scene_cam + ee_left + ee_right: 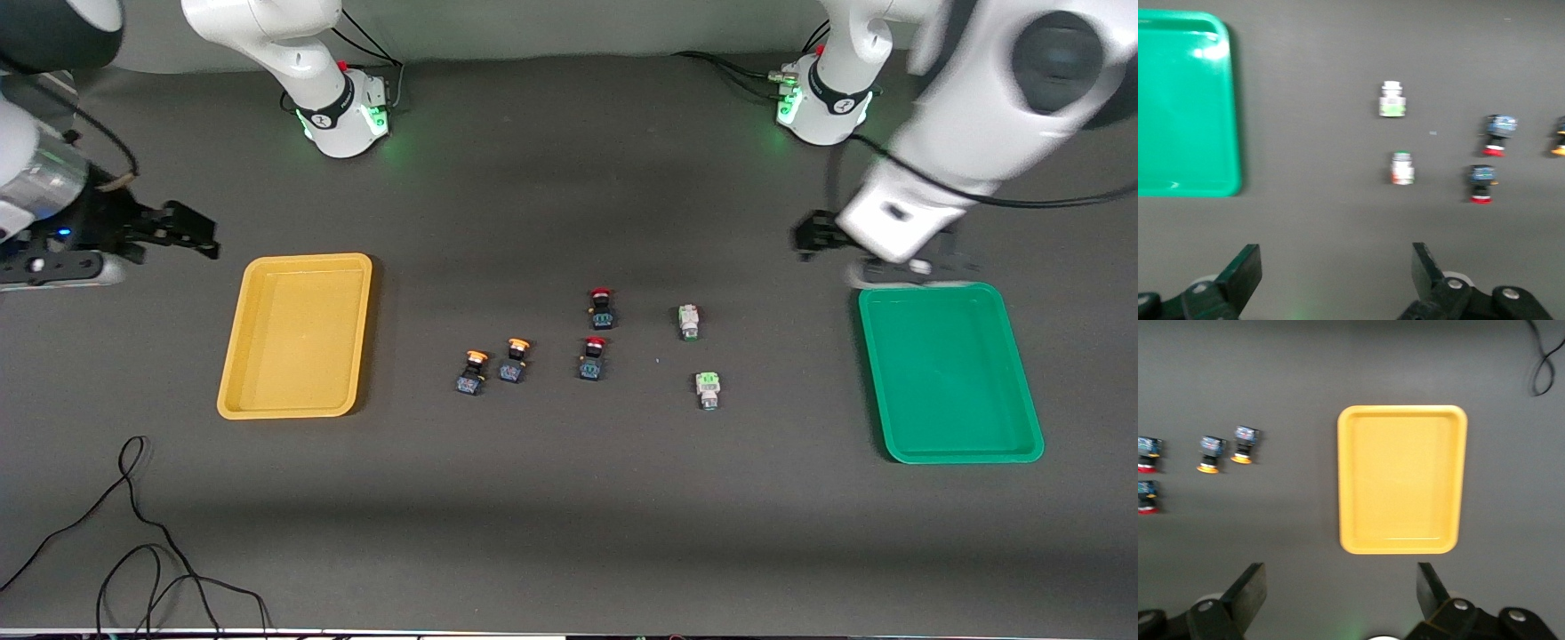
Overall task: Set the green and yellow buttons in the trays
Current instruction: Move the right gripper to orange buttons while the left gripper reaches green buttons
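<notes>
**A:** Nearest the camera is a loose black cable [133,524], at the right arm's end of the table. It's well apart from everything else.

**B:** And from that end across?

**A:** The right gripper [1340,587] hangs over bare table beside the yellow tray [233,356], with its fingers [1251,590] wide apart and nothing between them. The tray is empty. Next come the two yellow buttons [472,372] [515,359], just beside each other. After them are two red switches [602,308] [593,357], then the two green buttons [689,321] [708,389]. All six lie on the table. The green tray [1022,444] is also empty. The left gripper [1336,270] is over the table at the edge of that tray nearest the bases, with its fingers [1425,270] spread as well.

**B:** So nothing is placed yet. Which goes first?

**A:** I'd say either arm could start on its own colour. For the left gripper, the green button farther from the camera looks the shorter reach.

**B:** How would you do it cleanly?

**A:** Centre over the whitish body and come straight down. Close across the body, not the cap, since these are small enough to tip or squirt out. On the yellow pair, turn the jaws so neither finger knocks the neighbouring button. Leave the red switches alone.
</notes>
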{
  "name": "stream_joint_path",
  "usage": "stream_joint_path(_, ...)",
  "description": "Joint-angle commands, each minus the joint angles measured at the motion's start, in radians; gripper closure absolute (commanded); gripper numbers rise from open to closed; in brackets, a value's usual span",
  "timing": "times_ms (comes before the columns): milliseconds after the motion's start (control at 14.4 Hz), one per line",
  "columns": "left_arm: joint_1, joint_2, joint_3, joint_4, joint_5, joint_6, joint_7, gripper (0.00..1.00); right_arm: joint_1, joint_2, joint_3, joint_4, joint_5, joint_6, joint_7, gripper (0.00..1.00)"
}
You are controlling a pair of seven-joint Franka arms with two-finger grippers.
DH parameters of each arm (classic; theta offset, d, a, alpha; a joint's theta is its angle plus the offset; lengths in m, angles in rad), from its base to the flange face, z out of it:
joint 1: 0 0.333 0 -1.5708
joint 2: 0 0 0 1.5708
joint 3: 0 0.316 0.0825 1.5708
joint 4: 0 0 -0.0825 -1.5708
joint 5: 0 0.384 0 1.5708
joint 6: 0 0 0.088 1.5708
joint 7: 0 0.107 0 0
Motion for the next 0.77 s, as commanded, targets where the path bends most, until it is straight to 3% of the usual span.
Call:
stream_joint_path(0,-0.129,-0.005,0.018,-0.031,0.012,0.050,-0.156,0.00,0.070,0.030,-0.004,-0.002,0.050,0.051,0.142,0.00)
stream_joint_path(279,-0.157,0.009,0.018,-0.083,0.014,0.099,-0.174,0.00,0.202,0.136,-0.004,-0.009,0.072,0.163,0.360,0.00)
stream_joint_path(488,-0.157,0.039,0.018,-0.214,0.023,0.280,-0.177,0.00,0.244,0.243,-0.004,-0.014,0.072,0.241,0.431,0.00)
stream_joint_path(697,-0.158,0.130,0.018,-0.266,0.034,0.406,-0.178,0.00,0.274,0.346,-0.004,-0.035,0.073,0.376,0.460,0.00)
